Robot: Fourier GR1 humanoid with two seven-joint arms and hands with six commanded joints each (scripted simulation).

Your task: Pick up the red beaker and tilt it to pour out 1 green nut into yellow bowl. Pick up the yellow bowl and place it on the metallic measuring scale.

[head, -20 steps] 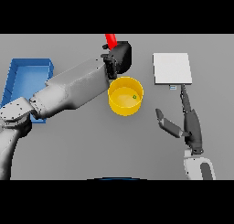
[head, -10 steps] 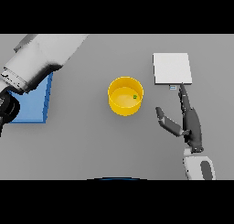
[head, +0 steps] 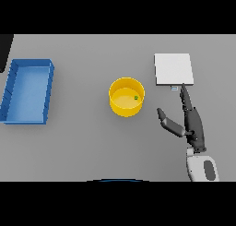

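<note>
The yellow bowl point(head: 126, 97) — apparently one green nut point(head: 136, 98) inside — was seen left of the right robot hand point(head: 188, 121), fingers spread; the scale point(head: 173, 69) lay just beyond.

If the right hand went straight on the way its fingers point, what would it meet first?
Likely the metallic measuring scale: the right hand has straight fingers aimed at its near edge, though its height above the table is unclear.

My right hand point(head: 193, 126) reaches forward from the lower right, fingers straight, thumb spread out to the left.
</note>
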